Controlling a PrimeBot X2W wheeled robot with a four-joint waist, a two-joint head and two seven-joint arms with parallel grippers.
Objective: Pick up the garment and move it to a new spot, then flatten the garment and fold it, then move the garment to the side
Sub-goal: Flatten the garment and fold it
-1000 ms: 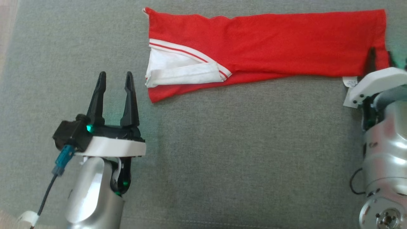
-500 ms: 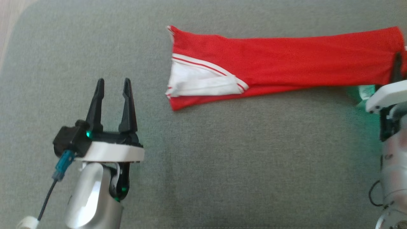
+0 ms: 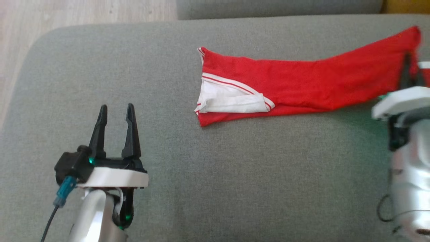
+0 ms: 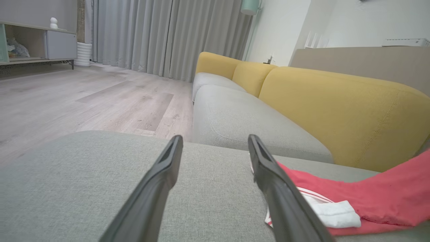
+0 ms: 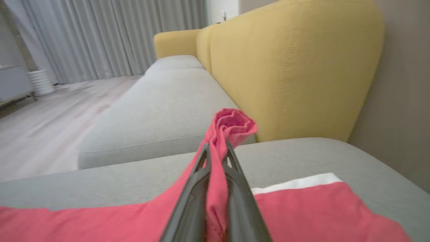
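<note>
A red garment [image 3: 302,84] with a white-trimmed left end lies as a long folded strip across the far half of a grey sofa cushion [image 3: 235,185]. Its right end is raised, pinched between the closed fingers of the right tool [image 5: 216,147]. The left tool [image 3: 116,107] hovers open and empty at the near left, well apart from the garment. Bare cushion spreads in front. The cushion's rounded left edge meets pale wood floor [image 3: 84,13]. Yellow backrests [image 4: 336,101] and grey curtains [image 4: 151,33] stand beyond.

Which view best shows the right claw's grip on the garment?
Right wrist view: the right claw is shut on a bunched fold of the red garment. Head view: the grip is blurred. Left wrist view: the garment's other end.
</note>
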